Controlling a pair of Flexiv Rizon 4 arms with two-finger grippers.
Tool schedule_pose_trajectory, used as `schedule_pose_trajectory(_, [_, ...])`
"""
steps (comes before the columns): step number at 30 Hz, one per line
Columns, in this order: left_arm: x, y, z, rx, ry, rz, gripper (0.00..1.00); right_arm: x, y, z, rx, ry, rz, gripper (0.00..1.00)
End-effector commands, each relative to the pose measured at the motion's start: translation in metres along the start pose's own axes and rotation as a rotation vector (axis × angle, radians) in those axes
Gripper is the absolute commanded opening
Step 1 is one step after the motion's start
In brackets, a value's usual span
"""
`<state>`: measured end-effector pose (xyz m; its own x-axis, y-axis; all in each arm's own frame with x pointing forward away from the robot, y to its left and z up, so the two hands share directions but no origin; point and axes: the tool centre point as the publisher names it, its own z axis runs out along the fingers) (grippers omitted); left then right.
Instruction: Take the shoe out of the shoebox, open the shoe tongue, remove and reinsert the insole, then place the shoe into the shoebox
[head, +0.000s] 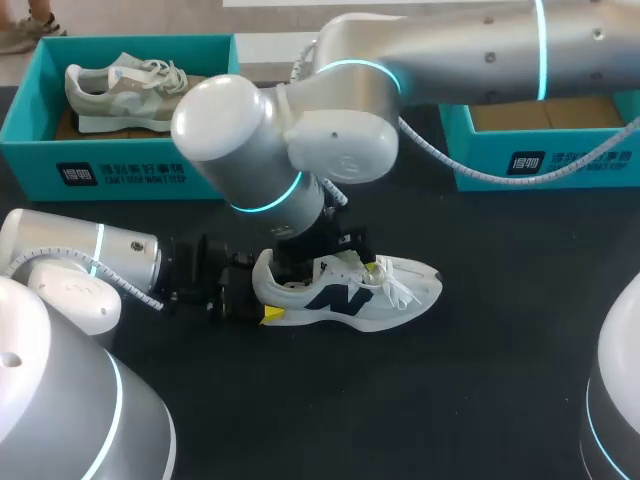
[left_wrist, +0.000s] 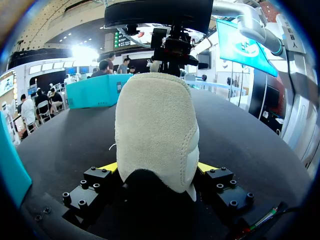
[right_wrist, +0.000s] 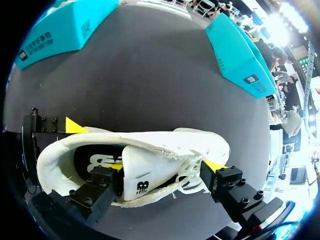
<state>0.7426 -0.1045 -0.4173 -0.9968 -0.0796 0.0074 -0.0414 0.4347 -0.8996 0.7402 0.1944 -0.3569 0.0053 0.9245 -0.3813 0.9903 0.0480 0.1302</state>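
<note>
Left arm (head: 80, 260) comes in low from the left edge, wrist level with the table, pointing at the shoe's heel. Left gripper (left_wrist: 156, 169) pinches the heel: its yellow fingertips (left_wrist: 107, 166) press on both sides, and in the head view one tip shows at the sole line.

White sneaker (head: 385, 290) stands upright on its sole at mid-table, heel toward my left arm, toe pointing right, out of either box. The heel patch is a pale napped suede, rounded. The side panel is smooth white with a dark navy logo.

Right arm (head: 450, 45) crosses from the upper right, elbow bulked over the middle, wrist dropping straight down onto the shoe's opening. Right gripper (right_wrist: 165, 165) is spread wide along the shoe. One tip is inside the opening at the edge of the tongue (right_wrist: 142, 175), the other out by the laces (right_wrist: 192, 172). The tongue and lacing lie between them. The black insole (right_wrist: 95, 160) sits in the shoe under the collar.

Table (head: 400, 400) is matte black. There is open surface in front of the shoe and to its right.

Teal shoebox (head: 130, 170) sits at the far left edge, a grey-green sneaker (head: 125, 90) lying inside. A second teal shoebox (head: 560, 165) sits at the far right, with brown card showing inside. Both are well apart from the white sneaker.
</note>
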Motion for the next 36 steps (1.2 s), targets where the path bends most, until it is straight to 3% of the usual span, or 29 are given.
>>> schedule_pose_trajectory(1, [0.002, 0.004, 0.005, -0.002, 0.003, 0.000, 0.00, -0.002, -0.004, -0.006, -0.010, -0.201, 0.318, 0.46])
schedule_pose_trajectory(6, [0.002, 0.004, 0.005, -0.002, 0.003, 0.000, 0.00, -0.018, -0.004, -0.017, -0.023, -0.219, 0.332, 0.41])
schedule_pose_trajectory(9, [0.002, 0.004, 0.005, -0.002, 0.003, 0.000, 0.00, -0.028, -0.004, -0.021, -0.035, -0.233, 0.333, 0.30])
schedule_pose_trajectory(11, [0.002, 0.004, 0.005, -0.002, 0.003, 0.000, 0.00, -0.032, -0.002, -0.024, -0.045, -0.219, 0.327, 0.16])
schedule_pose_trajectory(12, [0.002, 0.004, 0.005, -0.002, 0.003, 0.000, 0.00, -0.036, -0.002, -0.024, -0.046, -0.221, 0.329, 0.00])
schedule_pose_trajectory(21, [0.002, 0.004, 0.005, -0.002, 0.003, 0.000, 0.00, -0.071, 0.008, -0.014, -0.084, -0.162, 0.273, 0.00])
schedule_pose_trajectory(26, [0.002, 0.004, 0.005, -0.002, 0.003, 0.000, 0.00, -0.088, 0.011, -0.007, -0.080, -0.193, 0.225, 0.00])
schedule_pose_trajectory(35, [0.002, 0.004, 0.005, -0.002, 0.003, 0.000, 0.00, -0.096, 0.013, 0.029, -0.101, -0.170, 0.094, 0.00])
schedule_pose_trajectory(36, [0.002, 0.004, 0.005, -0.002, 0.003, 0.000, 0.00, -0.095, 0.013, 0.032, -0.116, -0.150, 0.076, 0.06])
